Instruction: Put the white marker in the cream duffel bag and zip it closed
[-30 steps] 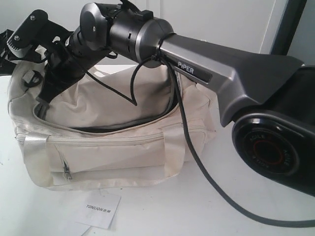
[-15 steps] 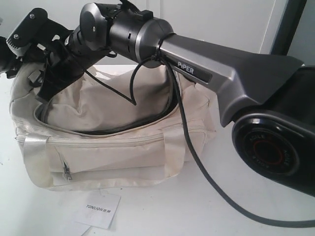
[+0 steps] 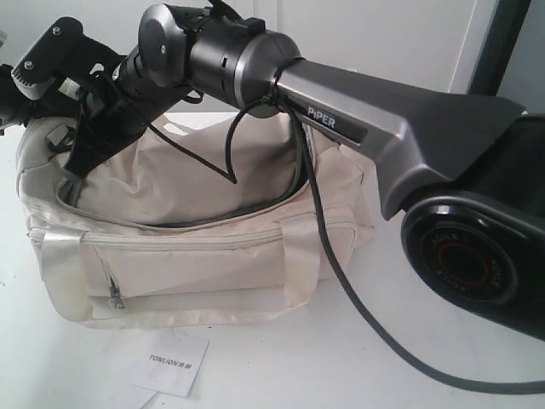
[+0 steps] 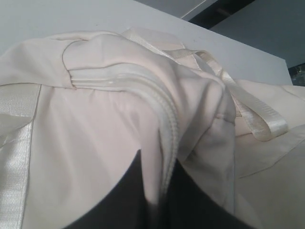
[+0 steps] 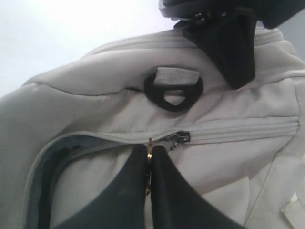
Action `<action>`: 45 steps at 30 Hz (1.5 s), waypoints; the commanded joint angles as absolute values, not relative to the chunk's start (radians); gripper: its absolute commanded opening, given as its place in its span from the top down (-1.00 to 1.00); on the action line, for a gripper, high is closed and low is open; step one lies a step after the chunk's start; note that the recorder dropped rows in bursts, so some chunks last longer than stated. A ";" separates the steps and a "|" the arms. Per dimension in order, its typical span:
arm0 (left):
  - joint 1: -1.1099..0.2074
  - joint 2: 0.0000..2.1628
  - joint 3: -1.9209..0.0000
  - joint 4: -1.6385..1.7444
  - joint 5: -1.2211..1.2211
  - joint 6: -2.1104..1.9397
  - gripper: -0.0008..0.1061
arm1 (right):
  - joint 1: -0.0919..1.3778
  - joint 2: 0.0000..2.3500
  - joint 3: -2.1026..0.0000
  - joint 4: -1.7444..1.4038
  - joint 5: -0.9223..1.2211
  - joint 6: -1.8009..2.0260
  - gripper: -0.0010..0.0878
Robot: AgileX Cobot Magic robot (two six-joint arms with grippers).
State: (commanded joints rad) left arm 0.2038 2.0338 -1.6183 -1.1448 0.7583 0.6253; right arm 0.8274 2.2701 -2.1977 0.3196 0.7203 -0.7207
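Observation:
The cream duffel bag (image 3: 196, 264) lies on the white table, its curved top zipper partly open over dark lining (image 5: 47, 162). My right gripper (image 5: 149, 147) has reached across to the bag's left end (image 3: 75, 166) and is shut on the gold zipper pull (image 5: 149, 142), beside the dark slider (image 5: 178, 138). My left gripper (image 4: 158, 157) is shut on a fold of bag fabric along the zipper seam at that same end (image 3: 34, 81). It also shows in the right wrist view as the left gripper (image 5: 224, 43), above a black D-ring (image 5: 172, 93). The white marker is out of view.
A white paper tag printed TONLION (image 3: 170, 362) lies on the table in front of the bag. The right arm's grey link (image 3: 409, 128) spans above the bag, and its black cable (image 3: 358, 315) trails over the bag's right end onto the table. A webbing handle (image 4: 257, 119) drapes nearby.
The bag's left end has shifted slightly, lifted and tugged by the left gripper. The right gripper stays pinched on the zipper pull, nearly in the same place.

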 joint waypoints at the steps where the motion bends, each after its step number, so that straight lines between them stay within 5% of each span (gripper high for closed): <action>1: 0.209 2.034 -1.618 -1.158 0.763 0.625 0.99 | 0.834 2.267 -2.198 0.320 0.730 -0.721 0.98; 45: 0.231 2.034 -1.618 -1.195 0.785 0.627 0.99 | 0.864 2.226 -2.198 0.379 0.888 -0.765 0.98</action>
State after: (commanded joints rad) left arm 0.2312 2.0338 -1.6183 -1.1950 0.7852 0.6271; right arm 0.8637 2.2256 -2.1977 0.3793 0.8877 -0.7654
